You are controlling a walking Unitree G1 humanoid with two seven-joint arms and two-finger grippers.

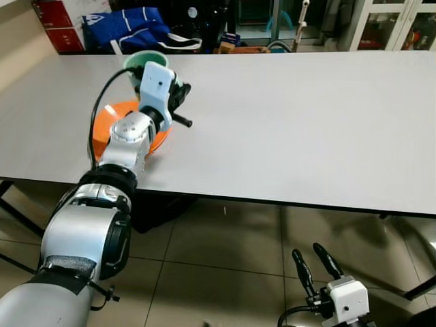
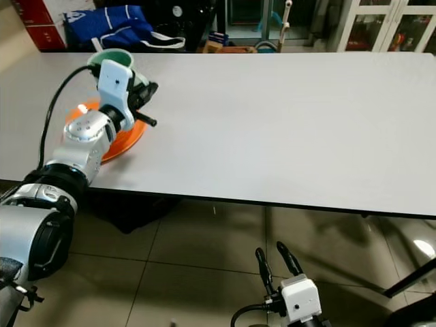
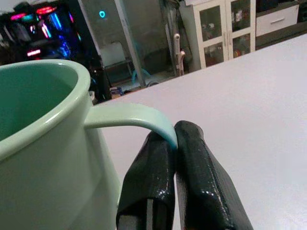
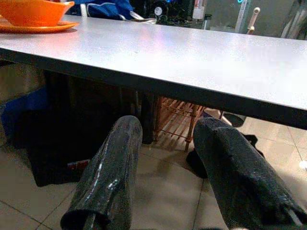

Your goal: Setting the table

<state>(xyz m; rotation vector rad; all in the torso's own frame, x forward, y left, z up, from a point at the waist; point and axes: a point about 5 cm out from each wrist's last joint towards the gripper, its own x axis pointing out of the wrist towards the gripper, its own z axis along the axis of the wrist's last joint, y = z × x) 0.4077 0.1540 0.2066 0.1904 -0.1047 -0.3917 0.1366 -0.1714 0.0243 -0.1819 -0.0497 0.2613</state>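
Left gripper (image 3: 175, 143) has the green mug (image 3: 43, 143) by its handle, at the far-left end of the bench (image 1: 293, 122).

The mug sits just behind the orange plate (image 1: 107, 119), which carries an orange bowl (image 4: 33, 10). Your left fingers (image 3: 201, 167) are pressed together on the thin handle (image 3: 129, 119), right at its outer bend; I can't tell if the mug is lifted or resting. Risk: that pinch is narrow and off to one side, so the mug may swing or slip if you move fast, and could knock the plate beside it. Right gripper (image 4: 168, 167) hangs below the bench edge over the tiled floor (image 1: 225, 238), fingers apart, holding nothing.
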